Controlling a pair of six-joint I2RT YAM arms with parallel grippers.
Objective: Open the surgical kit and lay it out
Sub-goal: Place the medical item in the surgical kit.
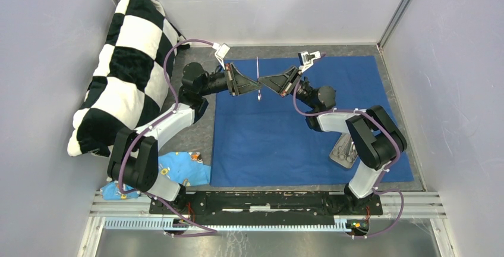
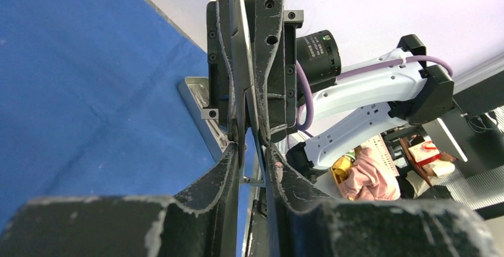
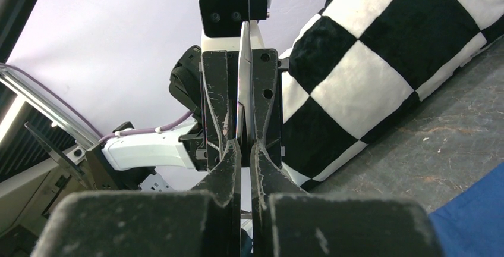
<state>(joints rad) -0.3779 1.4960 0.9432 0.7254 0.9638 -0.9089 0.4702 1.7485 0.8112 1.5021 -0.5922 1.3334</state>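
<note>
Top external view, from the near edge outward: a light blue patterned scrap is seen on the left beside the left arm's base. A small steel tray is seen on the right, resting on the near right part of the dark blue cloth and partly covered by the right arm. The cloth is spread flat over the grey surface.

Further out, above the far part of the cloth, the left pincer and the right pincer are set tip to tip. A thin silver instrument is held up between them, clear of the cloth. Its long axis is set crosswise to the two pincers, running near to far. What seems a small loop is shown at the near end, and the slim end is pointed towards the back wall.

In the right wrist view the right pincer is seen pressed together on the instrument. In the left wrist view the left pincer's fingers are seen narrowly apart with the instrument passing between them; whether it is pinched there cannot be told.

Farthest back on the left, a black-and-white checkered pillow is propped against the left wall.
</note>
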